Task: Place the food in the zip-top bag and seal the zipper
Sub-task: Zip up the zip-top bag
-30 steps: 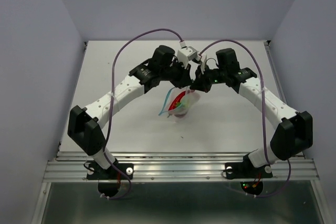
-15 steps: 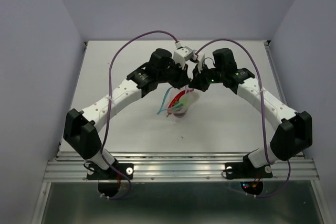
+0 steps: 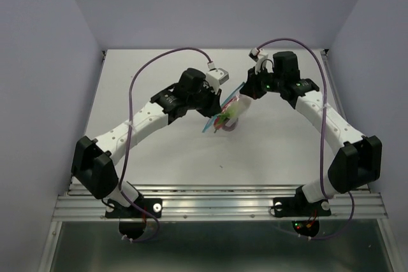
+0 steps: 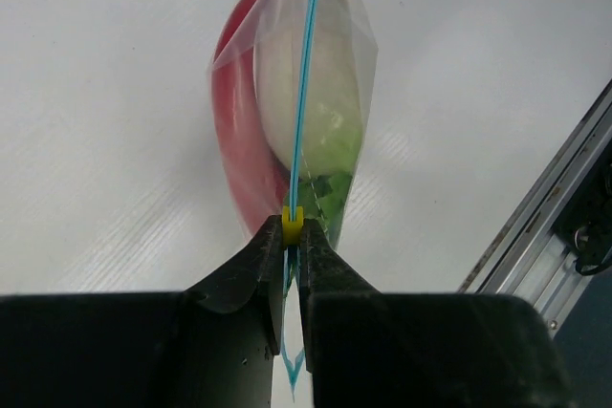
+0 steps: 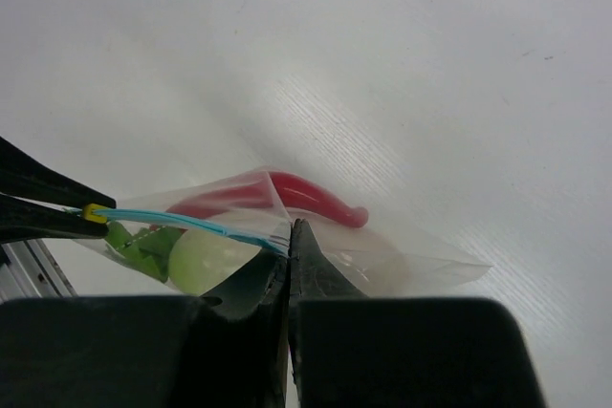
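Note:
The clear zip-top bag hangs stretched between both grippers above the table. In the left wrist view the bag holds the white egg-shaped vegetable with green stem and the red chili. My left gripper is shut on the yellow slider of the light-blue zipper. My right gripper is shut on the other end of the zipper; the chili and the white vegetable show through the bag there. The purplish-pink ball is not clearly seen.
The white table lies under the bag. Grey walls stand at left, right and back. A metal rail runs along the near edge, also at the right in the left wrist view. Purple cables arch over both arms.
Both grippers have moved apart and pulled the zipper taut. The right gripper went back and right; the left slid along the strip to the left. The bag now hangs straighter.

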{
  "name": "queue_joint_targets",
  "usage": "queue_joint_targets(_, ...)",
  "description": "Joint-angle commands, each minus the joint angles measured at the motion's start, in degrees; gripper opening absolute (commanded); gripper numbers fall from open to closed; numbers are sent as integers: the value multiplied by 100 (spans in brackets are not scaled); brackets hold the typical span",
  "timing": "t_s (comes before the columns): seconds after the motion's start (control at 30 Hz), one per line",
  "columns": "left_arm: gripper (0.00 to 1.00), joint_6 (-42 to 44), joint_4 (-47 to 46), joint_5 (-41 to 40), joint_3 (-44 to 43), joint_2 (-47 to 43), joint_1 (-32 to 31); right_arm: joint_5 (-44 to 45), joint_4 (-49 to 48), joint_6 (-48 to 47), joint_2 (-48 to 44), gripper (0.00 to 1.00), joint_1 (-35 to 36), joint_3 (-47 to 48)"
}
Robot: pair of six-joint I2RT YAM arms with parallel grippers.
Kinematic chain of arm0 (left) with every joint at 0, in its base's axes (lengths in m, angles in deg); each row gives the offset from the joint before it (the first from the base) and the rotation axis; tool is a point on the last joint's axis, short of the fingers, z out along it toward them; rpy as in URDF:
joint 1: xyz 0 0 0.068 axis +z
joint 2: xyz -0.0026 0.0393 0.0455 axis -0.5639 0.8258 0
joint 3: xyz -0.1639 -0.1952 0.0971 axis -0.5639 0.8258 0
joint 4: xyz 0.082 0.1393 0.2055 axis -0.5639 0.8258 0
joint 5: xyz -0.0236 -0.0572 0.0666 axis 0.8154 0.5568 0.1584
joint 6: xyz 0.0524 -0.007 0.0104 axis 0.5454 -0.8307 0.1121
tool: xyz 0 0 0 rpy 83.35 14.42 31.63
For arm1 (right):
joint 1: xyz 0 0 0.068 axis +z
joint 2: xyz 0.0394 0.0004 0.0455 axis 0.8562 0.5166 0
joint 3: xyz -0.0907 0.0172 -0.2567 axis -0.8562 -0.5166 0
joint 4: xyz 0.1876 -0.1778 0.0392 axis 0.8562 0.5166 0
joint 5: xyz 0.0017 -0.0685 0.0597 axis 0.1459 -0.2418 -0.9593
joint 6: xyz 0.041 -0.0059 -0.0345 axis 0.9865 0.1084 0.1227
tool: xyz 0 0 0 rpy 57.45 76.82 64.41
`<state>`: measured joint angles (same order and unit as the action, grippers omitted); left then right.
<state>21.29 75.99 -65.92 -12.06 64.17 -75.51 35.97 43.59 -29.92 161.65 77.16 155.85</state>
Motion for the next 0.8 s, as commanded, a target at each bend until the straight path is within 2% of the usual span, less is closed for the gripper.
queue_joint_targets(0.0, 0, -6, 949, -323, 306, -524, 6, 673, -664, 12, -68, 1, -331, 379)
queue_joint_targets(0.2, 0, -270, 861, -473, 719, -999, 32, 963, -664, -14, 46, 1, -516, 432)
queue_joint_targets(0.63, 0, -1008, 1467, -965, 1580, -1755, 58, 1964, -998, -5, 309, 1, -868, 528)
queue_joint_targets(0.77, 0, -1123, 1643, -895, 1713, -1931, 58, 2001, -1077, 21, 432, 1, -1009, 581)
